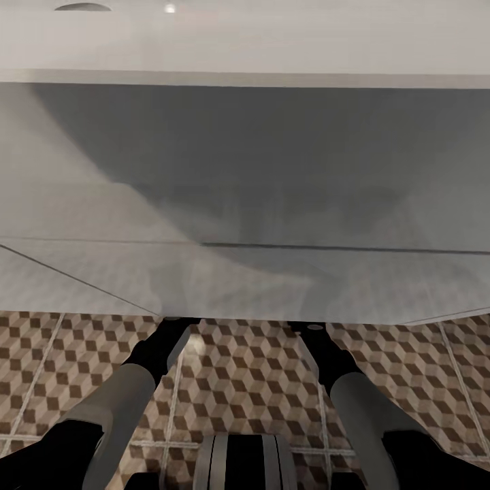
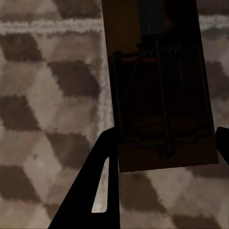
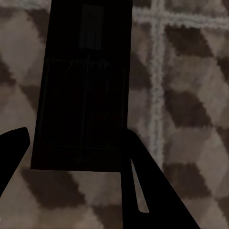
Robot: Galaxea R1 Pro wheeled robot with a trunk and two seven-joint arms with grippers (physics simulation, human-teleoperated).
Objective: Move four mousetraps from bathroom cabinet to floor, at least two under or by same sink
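Left hand (image 2: 162, 157): fingers spread on either side of a mousetrap's near end, one finger (image 2: 95, 186) close beside its edge; they hold it
Left trap (image 2: 160, 95): brown board with wire spring and bar, held above the cube-pattern floor (image 2: 47, 95), in shadow
Right hand (image 3: 71, 157): fingers spread, a second trap's near end between them
Right trap (image 3: 83, 95): very dark, wire parts barely readable, over floor tiles beside a pale grout line
Head view: both arms reach forward and pass under the edge of a pale grey-white surface (image 1: 245, 204), which hides the hands; tiled floor below, between the arms
Sink: cannot tell if the pale surface belongs to it
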